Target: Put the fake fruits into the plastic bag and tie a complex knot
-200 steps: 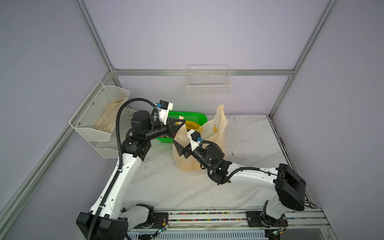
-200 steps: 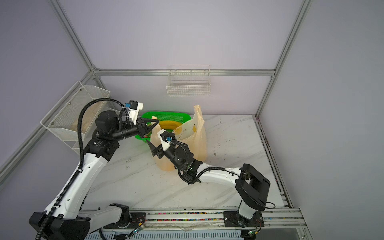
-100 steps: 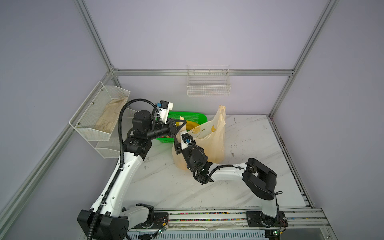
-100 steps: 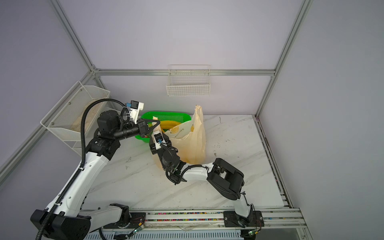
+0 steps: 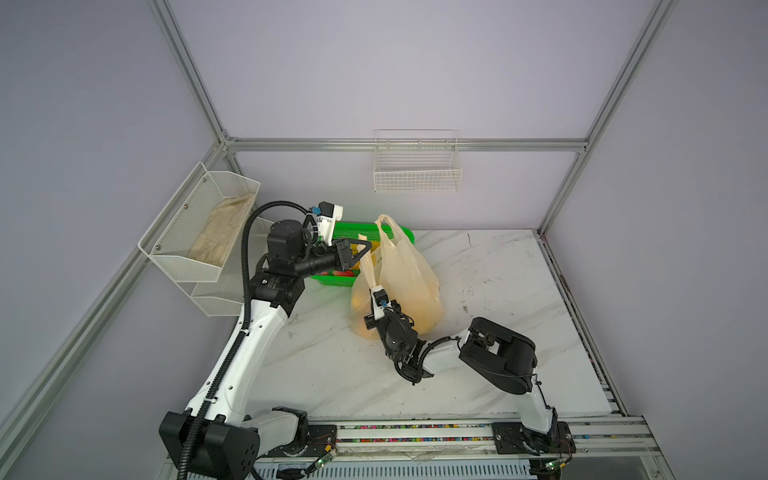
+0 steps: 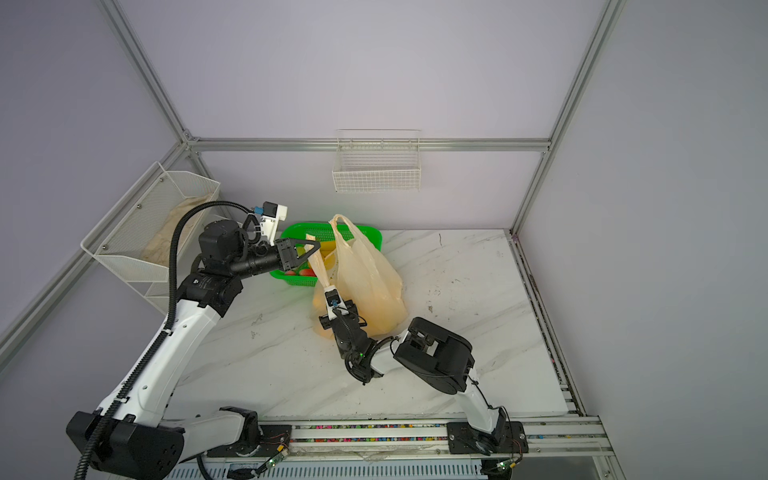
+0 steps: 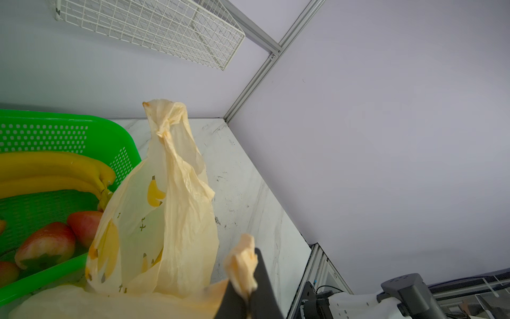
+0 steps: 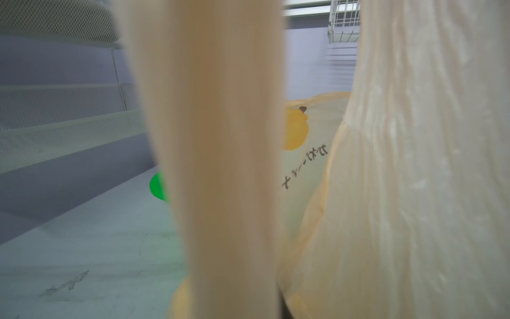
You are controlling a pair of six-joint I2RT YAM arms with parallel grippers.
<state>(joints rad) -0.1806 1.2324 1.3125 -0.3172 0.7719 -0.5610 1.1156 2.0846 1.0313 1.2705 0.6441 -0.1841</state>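
The left gripper (image 5: 366, 249), clamped on one handle strip (image 5: 366, 268), holds it high so the plastic bag (image 5: 409, 278) stands upright beside the green basket (image 5: 332, 280), while the right gripper (image 5: 372, 313) is closed lower on this strip, probably for tying.

One plastic bag (image 5: 409, 274), one green basket (image 7: 41, 116), one banana bunch (image 7: 55, 168) and three red apples (image 7: 45, 245) (image 7: 84, 225) (image 7: 7, 273) show.

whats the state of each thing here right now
plastic bag: upright, handles untied
handle strip: taut between both grippers
left gripper: shut on handle strip
right gripper: shut on handle strip
green basket: holding bananas and apples
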